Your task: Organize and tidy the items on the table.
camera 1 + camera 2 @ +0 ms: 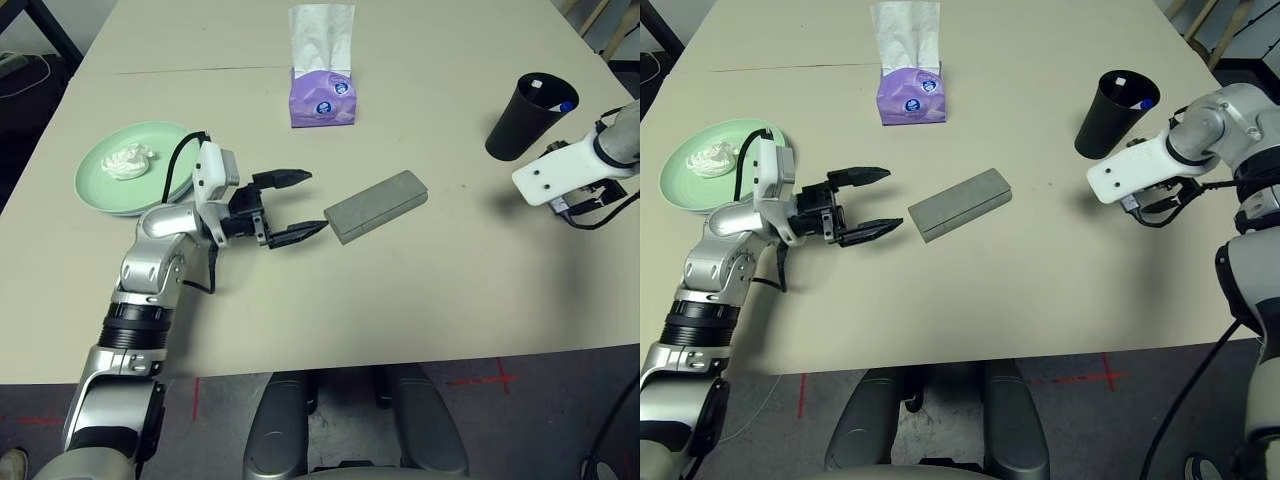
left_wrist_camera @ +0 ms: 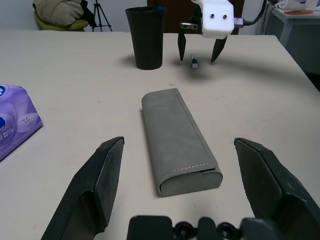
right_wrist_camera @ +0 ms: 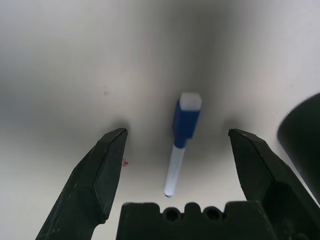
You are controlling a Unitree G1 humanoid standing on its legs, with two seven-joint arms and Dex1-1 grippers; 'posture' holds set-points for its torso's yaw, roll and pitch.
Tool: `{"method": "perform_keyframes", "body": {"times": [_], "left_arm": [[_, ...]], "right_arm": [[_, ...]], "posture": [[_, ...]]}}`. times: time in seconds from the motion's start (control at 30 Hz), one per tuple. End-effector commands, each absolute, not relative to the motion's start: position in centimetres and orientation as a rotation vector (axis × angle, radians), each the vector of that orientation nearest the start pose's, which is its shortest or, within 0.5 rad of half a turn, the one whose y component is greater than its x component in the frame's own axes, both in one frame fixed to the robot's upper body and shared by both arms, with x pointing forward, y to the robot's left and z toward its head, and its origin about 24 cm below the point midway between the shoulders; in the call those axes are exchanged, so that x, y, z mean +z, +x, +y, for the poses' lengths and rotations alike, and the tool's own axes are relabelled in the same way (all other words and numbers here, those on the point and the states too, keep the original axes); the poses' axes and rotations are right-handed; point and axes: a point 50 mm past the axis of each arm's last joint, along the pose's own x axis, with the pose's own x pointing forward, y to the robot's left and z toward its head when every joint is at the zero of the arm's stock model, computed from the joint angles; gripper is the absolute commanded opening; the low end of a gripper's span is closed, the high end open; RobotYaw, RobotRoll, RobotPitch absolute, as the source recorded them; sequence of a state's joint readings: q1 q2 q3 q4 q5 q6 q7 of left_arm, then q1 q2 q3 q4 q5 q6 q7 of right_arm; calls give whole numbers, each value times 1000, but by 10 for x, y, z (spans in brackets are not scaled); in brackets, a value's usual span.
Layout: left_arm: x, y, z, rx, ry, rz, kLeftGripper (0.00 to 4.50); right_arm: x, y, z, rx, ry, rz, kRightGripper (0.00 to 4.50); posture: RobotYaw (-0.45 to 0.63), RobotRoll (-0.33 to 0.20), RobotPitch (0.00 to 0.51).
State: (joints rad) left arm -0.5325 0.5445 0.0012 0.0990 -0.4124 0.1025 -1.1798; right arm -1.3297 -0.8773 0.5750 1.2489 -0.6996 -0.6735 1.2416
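A grey glasses case point(image 1: 377, 205) lies near the middle of the table point(image 1: 420, 300). My left gripper point(image 1: 313, 202) is open just left of the case's near end, one finger to each side, not touching it. A pale green plate point(image 1: 100, 185) at the left holds a crumpled white tissue wad point(image 1: 132, 160). The black cup point(image 1: 527, 115) stands upright at the right with something white and blue inside. My right gripper point(image 3: 177, 132) hangs open, pointing down beside the cup. A white blue-capped pen point(image 3: 186, 120) lies on the table between its fingers, untouched.
A purple tissue pack point(image 1: 322, 95) with a white sheet sticking up stands at the back centre. A thin seam point(image 1: 200, 70) crosses the far part of the table. The table's front edge point(image 1: 400, 362) is close to my body.
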Motion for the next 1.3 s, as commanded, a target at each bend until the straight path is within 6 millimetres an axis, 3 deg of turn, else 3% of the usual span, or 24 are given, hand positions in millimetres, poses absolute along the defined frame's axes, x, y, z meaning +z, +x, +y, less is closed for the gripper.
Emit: {"method": "perform_keyframes", "body": {"times": [0.03,0.47,0.6,0.87,1.07,1.17,1.3], "left_arm": [[178,298,178,-1218,322,-209,4500],[178,297,178,-1197,307,-210,4500],[180,297,178,-1183,273,-217,4500],[180,297,176,-1197,286,-210,4500],[180,298,176,-1195,287,-211,4500],[180,299,175,-1195,285,-213,4500],[181,300,174,-1200,278,-221,4500]], "right_arm": [[221,354,-296,1057,-1605,844,4479],[214,355,-298,1037,-1624,870,4479],[211,356,-297,1031,-1640,855,3549],[203,357,-293,1048,-1626,844,503],[210,358,-292,1041,-1628,826,434],[222,358,-292,1036,-1600,800,434],[249,354,-285,1095,-1368,714,434]], "posture": [[101,0,306],[109,0,308],[109,0,308],[112,0,307],[105,0,294],[97,0,286],[93,0,278]]}}
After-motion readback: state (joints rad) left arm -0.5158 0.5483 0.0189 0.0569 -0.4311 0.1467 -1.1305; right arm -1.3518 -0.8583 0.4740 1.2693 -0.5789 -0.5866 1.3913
